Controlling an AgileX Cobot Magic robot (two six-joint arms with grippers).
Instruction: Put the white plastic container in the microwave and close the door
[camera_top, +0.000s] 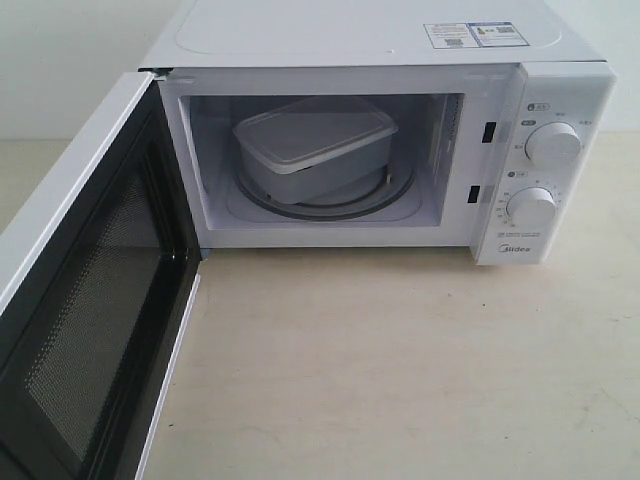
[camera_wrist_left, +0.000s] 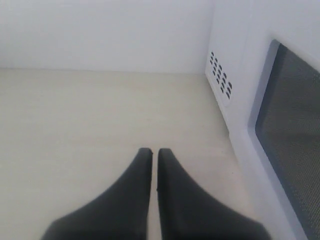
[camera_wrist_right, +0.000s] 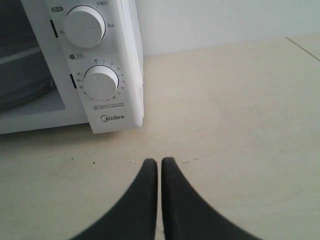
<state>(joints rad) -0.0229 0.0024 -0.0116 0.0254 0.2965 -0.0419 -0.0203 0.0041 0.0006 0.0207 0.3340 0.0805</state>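
Observation:
The white plastic container (camera_top: 312, 145) sits on the glass turntable (camera_top: 395, 190) inside the white microwave (camera_top: 400, 60). The door (camera_top: 90, 300) stands wide open at the left, its black mesh inner face towards me. Neither gripper shows in the exterior view. My left gripper (camera_wrist_left: 154, 151) is shut and empty above the table, beside the door's outer window (camera_wrist_left: 295, 145). My right gripper (camera_wrist_right: 160, 161) is shut and empty over the table in front of the microwave's dial panel (camera_wrist_right: 100, 82).
The beige table (camera_top: 400, 380) stretches in front of the microwave. A white wall (camera_wrist_left: 100, 30) stands behind. Vent slots (camera_wrist_left: 220, 75) mark the microwave's side near the left gripper. Stickers (camera_top: 475, 35) lie on the oven top.

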